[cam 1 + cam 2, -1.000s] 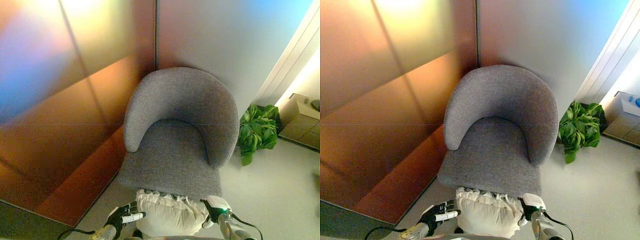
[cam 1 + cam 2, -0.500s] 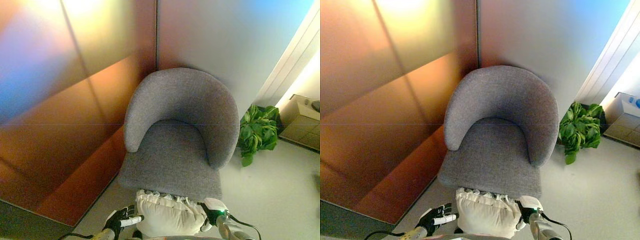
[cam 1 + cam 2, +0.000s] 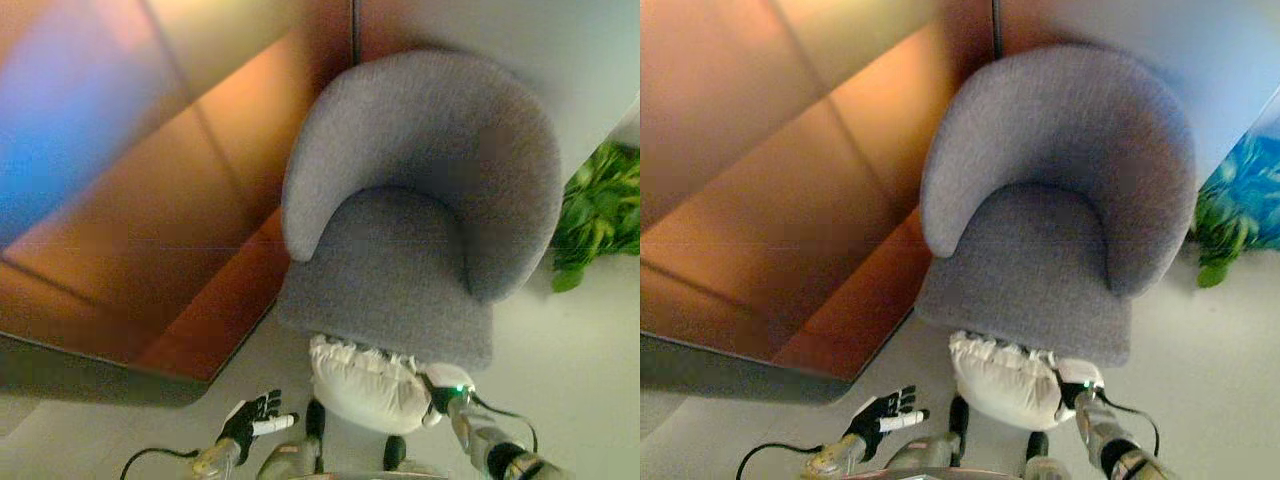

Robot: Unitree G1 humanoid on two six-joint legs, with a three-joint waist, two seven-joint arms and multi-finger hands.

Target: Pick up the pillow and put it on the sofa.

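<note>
Lifting the frilled cream fabric pillow onto the grey upholstered tub sofa at frame centre needs both sides supported: the right robot hand presses its edge, grip indiscernible, while the left robot hand hovers released, lower left.

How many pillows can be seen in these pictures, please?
1. The white pillow is at the front edge of the grey sofa, beside the right hand. None lies on the seat.

grey sofa, white pillow, green plant
</note>
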